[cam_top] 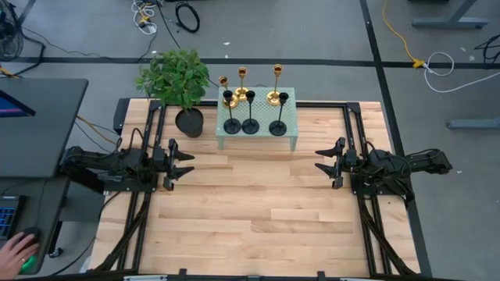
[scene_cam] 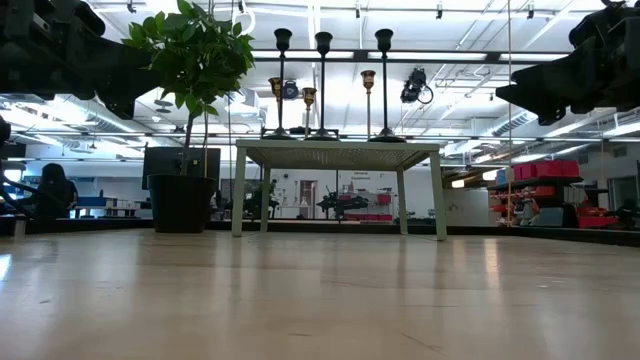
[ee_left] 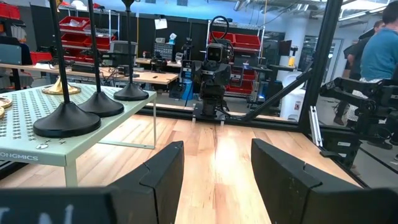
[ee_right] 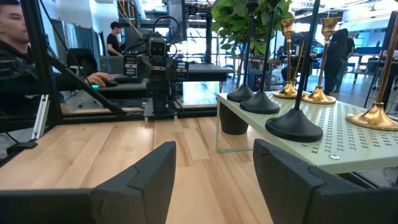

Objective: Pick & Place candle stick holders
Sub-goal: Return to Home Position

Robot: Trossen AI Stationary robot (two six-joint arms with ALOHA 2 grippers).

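Three black candle stick holders [cam_top: 250, 125] stand by their round bases along the front of a pale green perforated stand [cam_top: 258, 139] at the table's far middle. Three gold candle stick holders [cam_top: 273, 97] stand behind them. In the left wrist view the black bases [ee_left: 66, 119] are nearest; in the right wrist view three black bases [ee_right: 293, 127] and three gold bases [ee_right: 376, 117] show. My left gripper [cam_top: 187, 162] [ee_left: 214, 177] hovers open at the table's left, pointing level toward the right. My right gripper [cam_top: 320, 161] [ee_right: 214, 174] hovers open at the right, facing it.
A black pot with a green leafy plant [cam_top: 189, 122] stands on the table just left of the stand. Black frame rails [cam_top: 144, 211] run along both table sides. Bare wood lies between the grippers [cam_top: 254, 195]. A person's hand [cam_top: 16, 250] rests at a desk beyond the left edge.
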